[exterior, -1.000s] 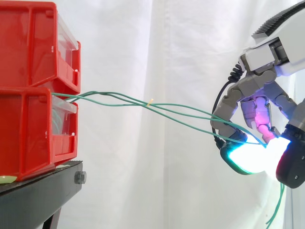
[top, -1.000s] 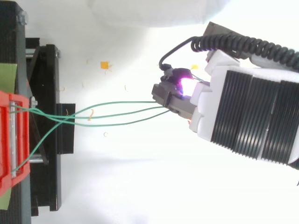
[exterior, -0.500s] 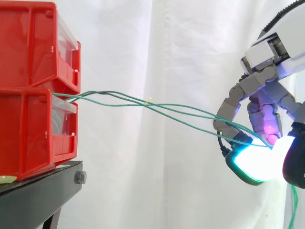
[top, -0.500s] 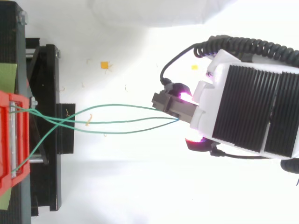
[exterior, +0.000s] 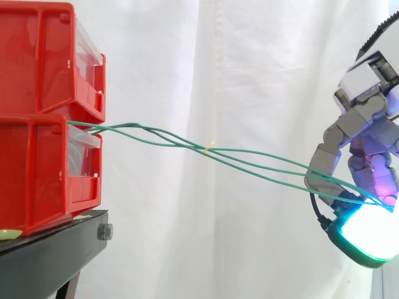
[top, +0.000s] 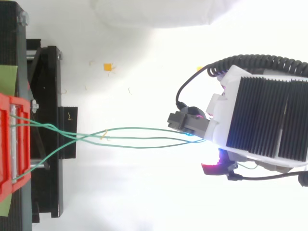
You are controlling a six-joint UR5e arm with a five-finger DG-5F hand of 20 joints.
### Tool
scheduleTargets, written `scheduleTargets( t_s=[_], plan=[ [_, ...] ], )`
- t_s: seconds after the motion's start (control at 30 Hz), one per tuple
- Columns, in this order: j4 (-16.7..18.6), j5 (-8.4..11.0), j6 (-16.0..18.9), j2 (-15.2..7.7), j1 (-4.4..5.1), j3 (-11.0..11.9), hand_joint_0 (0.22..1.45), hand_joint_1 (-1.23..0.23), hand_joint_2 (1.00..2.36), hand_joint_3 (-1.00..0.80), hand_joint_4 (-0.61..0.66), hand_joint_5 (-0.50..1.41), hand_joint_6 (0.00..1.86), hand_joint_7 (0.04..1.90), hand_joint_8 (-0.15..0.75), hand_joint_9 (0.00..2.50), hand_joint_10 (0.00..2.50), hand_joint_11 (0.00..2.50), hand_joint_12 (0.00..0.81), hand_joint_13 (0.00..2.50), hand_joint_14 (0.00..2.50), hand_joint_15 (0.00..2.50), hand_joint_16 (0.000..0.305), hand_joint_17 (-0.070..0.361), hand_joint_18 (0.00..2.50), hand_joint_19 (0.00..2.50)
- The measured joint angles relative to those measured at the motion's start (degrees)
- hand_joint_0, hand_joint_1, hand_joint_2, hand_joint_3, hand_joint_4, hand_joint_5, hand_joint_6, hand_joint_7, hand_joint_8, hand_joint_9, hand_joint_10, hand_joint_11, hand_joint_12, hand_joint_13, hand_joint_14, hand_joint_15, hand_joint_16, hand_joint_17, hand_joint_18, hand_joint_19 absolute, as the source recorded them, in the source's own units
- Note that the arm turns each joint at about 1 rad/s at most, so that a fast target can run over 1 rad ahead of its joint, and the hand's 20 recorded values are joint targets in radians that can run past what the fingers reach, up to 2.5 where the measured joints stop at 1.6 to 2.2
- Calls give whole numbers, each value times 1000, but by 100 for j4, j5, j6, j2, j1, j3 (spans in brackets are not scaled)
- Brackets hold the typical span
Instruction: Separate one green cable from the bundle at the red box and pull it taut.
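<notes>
The hand [exterior: 373,156] was closed, its fingers curled down so that a glowing pad [exterior: 368,233] pinched the green cables [top: 144,138]. All three strands ran into that pinch, and whether only one was truly clamped could not be told. From the fingertips the strands led straight away from the hand and climbed gently in the side view, their long axis lying along the line from the hand to the red bins [exterior: 43,118]. About halfway out they drew together and crossed at a pale tag [exterior: 211,147], then spread again before entering the gap between the upper and lower bin. The bins sat well away from the hand on a black stand [exterior: 56,243]. The strands curved softly rather than running straight, so some slack seemed left. Tightening would likely mean drawing the hand further from the bins along that same line, and a single strand did not look separated yet.
</notes>
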Motion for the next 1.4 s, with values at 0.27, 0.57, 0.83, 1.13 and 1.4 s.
scheduleTargets(
  t_s=[0.27, 0.57, 0.83, 1.13, 1.4],
  plan=[
    [-78, -226, 396, 0, -53, -1, 710, -712, 1012, -316, 72, 124, 504, 1319, 214, 1810, 9, 249, 407, 1172, 16, 535, 44, 100, 815, 611],
    [-58, -703, 794, -1, -120, -3, 711, -711, 1012, -321, 78, 124, 504, 1316, 215, 1809, 9, 240, 407, 1169, 16, 535, 44, 100, 816, 609],
    [73, -929, 1335, -1, -206, -2, 710, -712, 1013, -318, 77, 124, 504, 1316, 215, 1811, 9, 248, 408, 1170, 16, 532, 44, 100, 816, 608],
    [631, -1069, 1593, -14, -343, -3, 712, -710, 1012, -320, 71, 124, 504, 1317, 220, 1813, 12, 248, 411, 1166, 17, 528, 44, 100, 817, 601],
    [962, -1309, 1578, -106, -463, 3, 711, -711, 1012, -316, 72, 123, 504, 1318, 215, 1809, 9, 248, 408, 1170, 15, 532, 44, 99, 818, 607]
  ],
)
